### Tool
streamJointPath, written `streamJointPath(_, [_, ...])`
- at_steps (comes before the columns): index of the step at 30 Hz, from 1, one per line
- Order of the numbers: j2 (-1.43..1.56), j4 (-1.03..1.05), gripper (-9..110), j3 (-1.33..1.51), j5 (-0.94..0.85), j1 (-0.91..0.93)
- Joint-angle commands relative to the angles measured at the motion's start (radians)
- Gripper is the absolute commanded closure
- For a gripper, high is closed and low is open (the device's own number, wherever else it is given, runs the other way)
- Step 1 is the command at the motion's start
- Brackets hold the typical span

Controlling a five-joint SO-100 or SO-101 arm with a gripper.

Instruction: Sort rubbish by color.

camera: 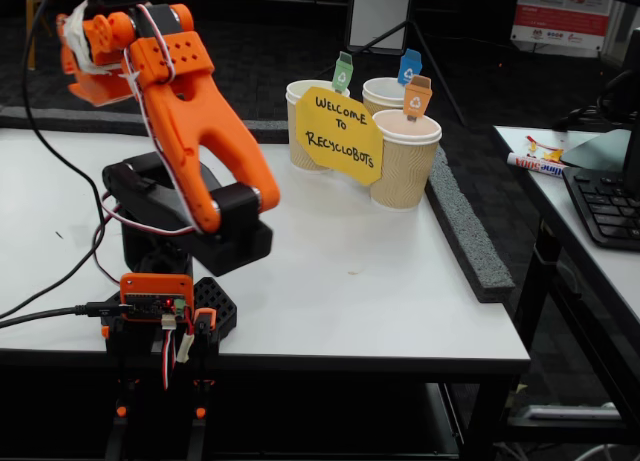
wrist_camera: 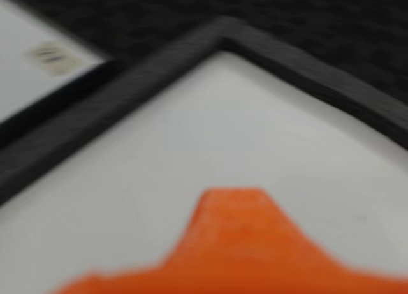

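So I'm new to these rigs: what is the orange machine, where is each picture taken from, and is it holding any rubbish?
The orange machine is a small robot arm clamped at the near edge of a white table, seen from a camera standing behind it. At the table's far side stand three paper cups, each with a small coloured tag, behind a yellow sign reading "Welcome to RecycloBots". The other picture comes from a camera on the arm's wrist: blurred, it shows an orange part of the gripper above the white table and its dark edge strip. No crumpled paper wads show in either picture, and nothing is visibly held. Whether the gripper is open or shut cannot be told.
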Motion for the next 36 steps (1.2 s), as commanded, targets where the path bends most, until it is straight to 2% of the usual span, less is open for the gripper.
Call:
streamJointPath(1, [-0.025,-0.025,101,-0.021,-0.018,0.189])
streamJointPath(13, [-0.025,-0.005,101,-0.067,-0.018,0.874])
streamJointPath(20, [-0.025,-0.002,101,-0.091,-0.018,1.149])
streamJointPath(24, [-0.023,0.002,101,-0.127,-0.018,1.21])
streamJointPath(36, [-0.023,0.106,101,-0.293,-0.011,1.181])
